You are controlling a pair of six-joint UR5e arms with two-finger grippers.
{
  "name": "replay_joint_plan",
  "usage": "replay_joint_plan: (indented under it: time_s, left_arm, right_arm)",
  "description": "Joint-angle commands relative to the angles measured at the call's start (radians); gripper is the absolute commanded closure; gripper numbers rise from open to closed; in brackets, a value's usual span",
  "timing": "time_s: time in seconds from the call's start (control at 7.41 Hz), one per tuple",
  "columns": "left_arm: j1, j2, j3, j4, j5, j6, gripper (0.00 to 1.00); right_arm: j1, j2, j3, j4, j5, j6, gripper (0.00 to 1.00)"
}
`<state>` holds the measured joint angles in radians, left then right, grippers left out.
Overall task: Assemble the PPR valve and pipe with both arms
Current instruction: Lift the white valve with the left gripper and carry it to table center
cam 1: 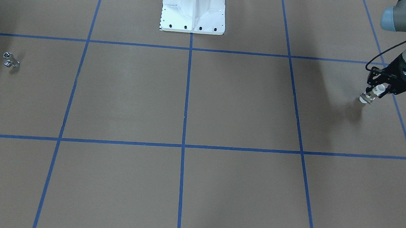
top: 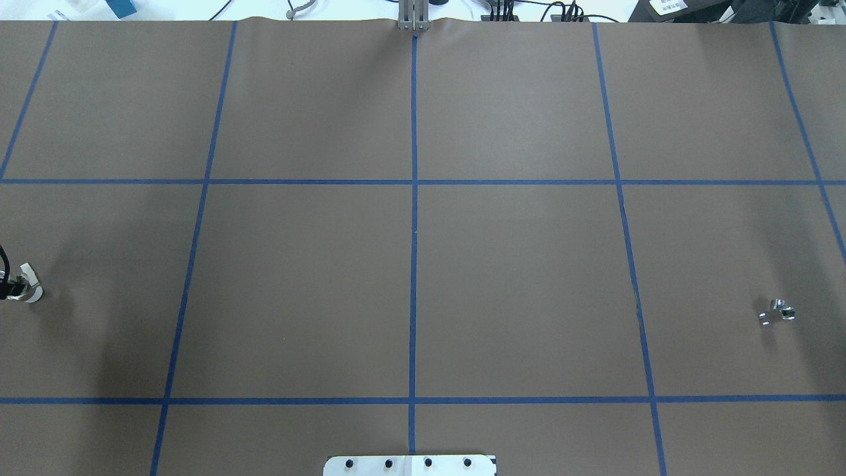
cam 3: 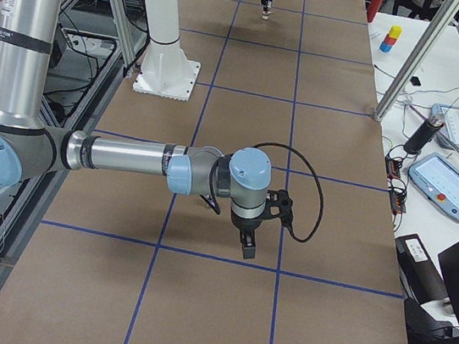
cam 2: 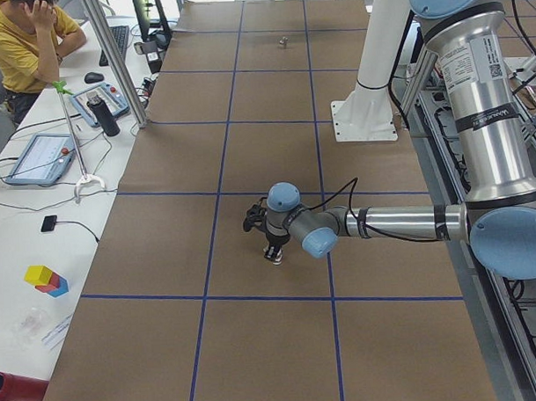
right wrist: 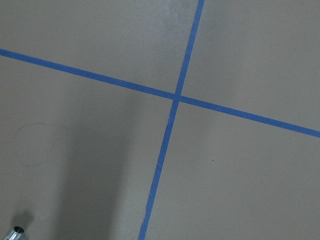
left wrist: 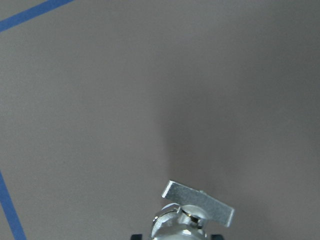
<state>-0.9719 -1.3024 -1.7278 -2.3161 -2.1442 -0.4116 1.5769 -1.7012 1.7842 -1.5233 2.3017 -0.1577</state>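
Gripping PPR valve (cam 1: 368, 96): left jaws | right jaws: open or shut, cannot tell | pipe (cam 1: 9, 60) well apart

Opposite ends of the brown paper-covered desk (cam 1: 189, 101)
The stubby white-and-silver PPR valve (cam 1: 369, 95) sits in the left claw (cam 1: 374, 93), low at the robot's far left. The small silver metal pipe fitting (cam 1: 10, 60) lies far right, and the white bolted pedestal (cam 1: 193, 14) stands behind, midway between them.

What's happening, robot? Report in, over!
Left tool shut on PPR valve. Right tool off the pipe, open or shut unclear. Pipe lies free. No obstacle seen between the parts.
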Motion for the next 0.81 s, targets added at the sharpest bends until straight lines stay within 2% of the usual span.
replay_joint_plan:
  time_s: [0.0,0.4,0.68]
  left_arm:
    - [0.001,-0.088,0.005,0.035,-0.006,-0.016,1.0]
    - [0.01,-0.352,0.005,0.274,0.0,-0.106,1.0]
    - [0.079,-0.522,0.005,0.421,0.01,-0.201,1.0]
  right_arm:
    - [0.0,0.0,0.001,0.0,0.008,0.001,0.0]
    - [0.0,0.0,0.003,0.0,0.01,0.003,0.0]
    - [0.0,0.0,0.001,0.0,0.01,0.001,0.0]
